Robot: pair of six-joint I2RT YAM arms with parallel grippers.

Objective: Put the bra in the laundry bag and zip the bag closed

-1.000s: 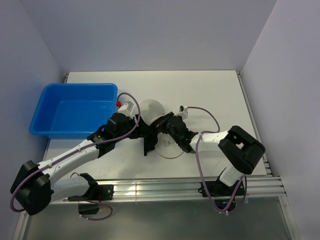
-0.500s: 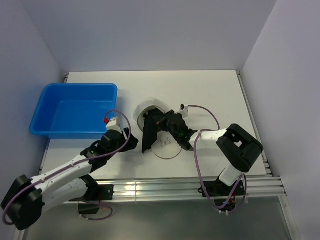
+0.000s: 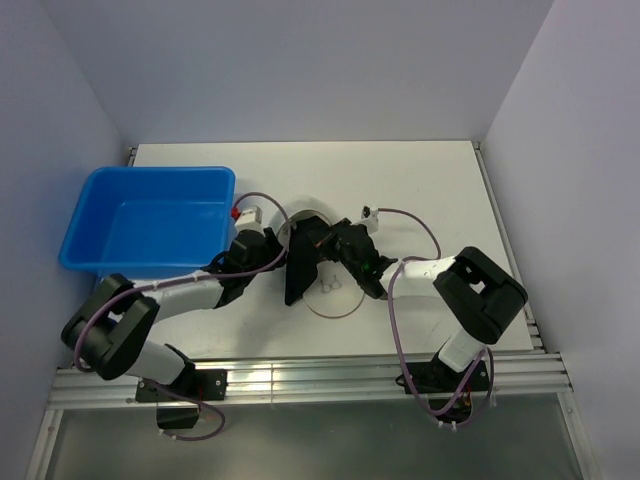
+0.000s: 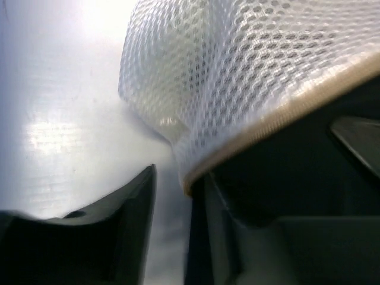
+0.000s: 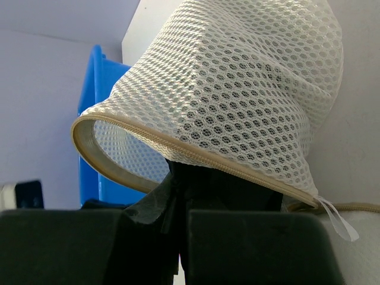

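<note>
Though glossy, white table (image 3: 430, 190), lilac walls (image 3: 300, 60)

The near side of the round, tan-rimmed white mesh laundry bag (image 3: 303, 212) is crowded by the left gripper (image 3: 277, 249), the right gripper (image 3: 322, 243) and a black cloth (image 3: 297, 275). A big blue plastic tub (image 3: 150, 220) blocks its left. Behind and right lies open white tabletop (image 3: 420, 180).

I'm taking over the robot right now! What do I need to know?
Left end effector: open, at the tan rim of the laundry bag.
Right end effector: shut, under that rim; what it pinches is unclear.
Bag: mid-table, mouth gaping, not zipped.
Bra: the black cloth at the right end effector, largely outside the bag's mouth.
Left to do: put the bra fully in, then zip closed.
</note>
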